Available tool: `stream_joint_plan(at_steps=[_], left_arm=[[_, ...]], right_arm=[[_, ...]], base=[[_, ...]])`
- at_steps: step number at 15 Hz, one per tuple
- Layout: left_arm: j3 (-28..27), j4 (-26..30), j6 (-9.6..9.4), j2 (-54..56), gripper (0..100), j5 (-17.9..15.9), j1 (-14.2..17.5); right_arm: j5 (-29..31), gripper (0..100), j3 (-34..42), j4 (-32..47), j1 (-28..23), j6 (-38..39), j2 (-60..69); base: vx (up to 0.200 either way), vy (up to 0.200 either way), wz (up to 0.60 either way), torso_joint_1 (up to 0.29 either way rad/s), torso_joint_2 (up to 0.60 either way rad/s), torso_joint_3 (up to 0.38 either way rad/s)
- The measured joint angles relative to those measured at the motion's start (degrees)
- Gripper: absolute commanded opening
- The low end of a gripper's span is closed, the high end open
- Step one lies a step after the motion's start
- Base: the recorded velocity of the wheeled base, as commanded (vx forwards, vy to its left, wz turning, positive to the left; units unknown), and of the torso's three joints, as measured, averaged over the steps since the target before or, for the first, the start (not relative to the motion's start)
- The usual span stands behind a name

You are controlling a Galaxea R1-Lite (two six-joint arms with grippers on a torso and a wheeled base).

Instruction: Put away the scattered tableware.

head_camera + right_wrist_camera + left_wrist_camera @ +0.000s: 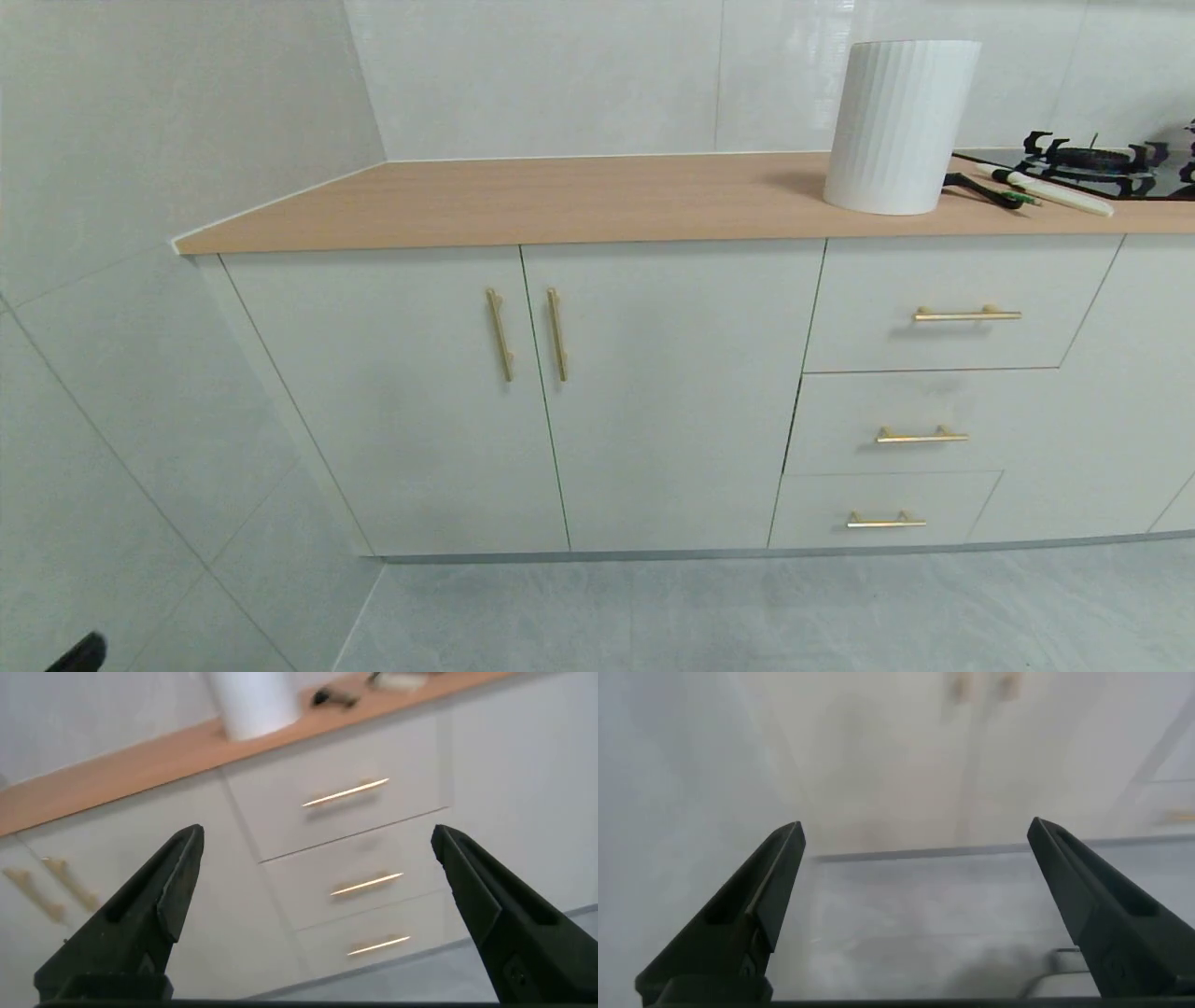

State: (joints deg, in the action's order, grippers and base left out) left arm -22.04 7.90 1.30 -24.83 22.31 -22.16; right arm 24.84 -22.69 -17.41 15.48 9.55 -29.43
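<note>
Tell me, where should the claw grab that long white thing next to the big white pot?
I'd grip the white utensil around its middle, coming straight down from above. It lies flat on the counter, long and thin, so the right claw, open now, can straddle its narrow width. A black utensil lies close beside one end, so stay clear of that end.

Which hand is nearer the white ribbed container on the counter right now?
Right, probably. The right hand sits above counter height, facing the drawers below the container; the left hand is before the cabinet doors, farther aside.
</note>
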Motion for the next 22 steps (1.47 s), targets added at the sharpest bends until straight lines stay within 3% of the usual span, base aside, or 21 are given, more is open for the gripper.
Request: stream_joint_plan(at_steps=[2,5,8,9,10,11,13,19,21,22], left_arm=[[3.74,4.0,-2.3,9.62,100,0.49,6.7],[10.61,3.21,-0.71,16.7,100,2.56,15.95],[15.87,-0.88,-0.41,21.88,100,0.82,21.11],[16.98,-1.44,-0.88,22.91,100,-1.51,21.65],[17.49,-1.78,-2.1,23.6,100,-6.66,21.94],[17.83,-1.91,-3.16,24.13,100,-13.07,22.11],[18.08,-2.1,-3.49,24.62,100,-21.05,22.19],[19.02,-4.73,-4.83,24.88,100,-23.43,22.24],[19.54,-5.47,-4.75,24.91,100,-23.72,22.24],[19.65,-5.47,-4.78,24.93,100,-23.89,22.24]], right_arm=[[0.52,100,2.63,7.89,-2.78,-2.68,11.41],[6.63,100,7.47,10.26,-10.74,-5.36,21.09],[6.17,100,15.23,6.44,-14.91,-9.76,26.76],[4.27,100,18.51,4.06,-15.3,-10.23,27.7],[-1.5,100,20.58,4.52,-15.56,-10.23,28.33],[-10.02,100,21.67,6.66,-15.64,-10.03,28.79],[-17.27,100,22.36,14.54,-15.69,-9.87,29.25],[-19.32,100,22.69,13.96,-15.64,-10.25,29.53],[-25.25,100,22.69,16.9,-15.62,-9.62,29.53],[-25.44,100,22.69,16.94,-15.59,-9.08,29.53]], base=[[0.0,0.0,0.0,0.0,0.0,0.0],[0.0,0.0,0.0,0.0,0.0,0.0],[0.0,0.0,0.0,0.0,0.0,0.0],[0.0,0.0,0.0,0.0,0.0,0.0],[0.0,0.0,0.0,0.0,0.0,0.0],[0.0,0.0,0.0,0.0,0.0,0.0],[0.0,0.0,0.0,0.0,0.0,0.0],[0.0,0.0,0.0,0.0,0.0,0.0],[0.0,0.0,0.0,0.0,0.0,0.0],[0.0,0.0,0.0,0.0,0.0,0.0]])
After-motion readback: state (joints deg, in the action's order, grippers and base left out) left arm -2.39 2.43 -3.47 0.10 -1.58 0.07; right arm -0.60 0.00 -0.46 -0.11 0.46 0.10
